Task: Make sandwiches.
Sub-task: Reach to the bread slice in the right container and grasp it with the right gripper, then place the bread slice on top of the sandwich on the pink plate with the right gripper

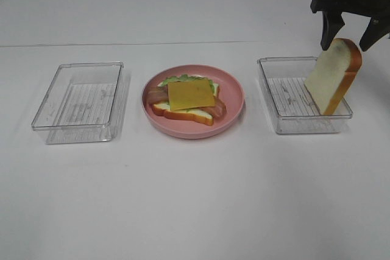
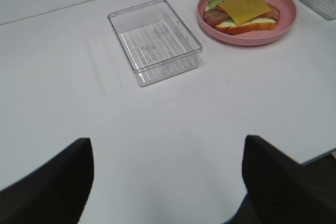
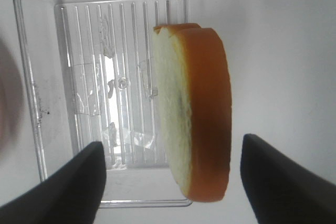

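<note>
An open-faced sandwich sits on the pink plate point(image 1: 233, 92): a bottom bread slice point(image 1: 183, 112), green lettuce point(image 1: 183, 79), bacon strips point(image 1: 156, 94) and a yellow cheese slice point(image 1: 190, 94) on top. It also shows in the left wrist view point(image 2: 242, 10). A second bread slice point(image 1: 332, 77) stands tilted on its edge in the right clear tray point(image 1: 286, 123), leaning toward the tray's right wall. My right gripper point(image 1: 350, 33) is open just above it, fingers on either side of its top and apart from it; the right wrist view shows the slice point(image 3: 194, 124) between them. My left gripper point(image 2: 168, 182) is open and empty.
An empty clear tray point(image 1: 79, 101) stands left of the plate and shows in the left wrist view point(image 2: 155, 40). The white table's far edge line runs behind the trays. The left gripper is high over the table's near left part.
</note>
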`<state>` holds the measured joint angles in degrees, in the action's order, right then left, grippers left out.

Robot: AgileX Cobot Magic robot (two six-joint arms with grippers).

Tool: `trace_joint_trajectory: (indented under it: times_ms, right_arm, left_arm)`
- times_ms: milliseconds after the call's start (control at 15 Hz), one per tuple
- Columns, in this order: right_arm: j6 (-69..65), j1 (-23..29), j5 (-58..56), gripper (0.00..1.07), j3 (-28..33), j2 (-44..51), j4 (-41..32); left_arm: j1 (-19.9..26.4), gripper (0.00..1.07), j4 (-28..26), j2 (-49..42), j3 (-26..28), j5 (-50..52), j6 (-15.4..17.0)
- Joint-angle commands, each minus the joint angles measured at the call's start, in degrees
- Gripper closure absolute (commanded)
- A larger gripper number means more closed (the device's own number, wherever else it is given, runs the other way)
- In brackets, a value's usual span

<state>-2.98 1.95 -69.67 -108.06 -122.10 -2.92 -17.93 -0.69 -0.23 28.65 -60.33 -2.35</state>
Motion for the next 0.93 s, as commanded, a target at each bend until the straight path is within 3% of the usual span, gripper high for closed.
trace_joint_trajectory:
  times_ms: [67,200,267,333,400,733,933]
  right_arm:
    - [0.52,-0.17,-4.18,0.39,0.11,-1.6,1.38]
    - [0.57,-0.17,-4.18,0.46,0.06,-2.92,1.43]
    - [0.57,-0.17,-4.18,0.58,0.06,-3.09,1.43]
    - [0.52,-0.17,-4.24,0.86,0.06,-3.04,1.6]
    - [0.34,-0.17,-4.3,1.05,0.0,-2.92,2.12]
    - [0.34,0.06,-4.3,1.07,0.0,1.15,1.43]
    - [0.97,0.06,-4.3,1.07,0.0,5.79,-3.84]
  left_arm:
    - [-0.11,0.32,0.11,-1.38,-0.11,0.46,0.23]
    - [-0.11,0.32,0.11,-1.38,-0.11,0.46,0.23]
    - [-0.11,0.32,0.11,-1.38,-0.11,0.46,0.23]
    - [-0.11,0.32,0.11,-1.38,-0.11,0.46,0.23]
    - [-0.11,0.32,0.11,-1.38,-0.11,0.46,0.23]
    - [-0.11,0.32,0.11,-1.38,-0.11,0.46,0.23]
    - [-0.11,0.32,0.11,-1.38,-0.11,0.46,0.23]
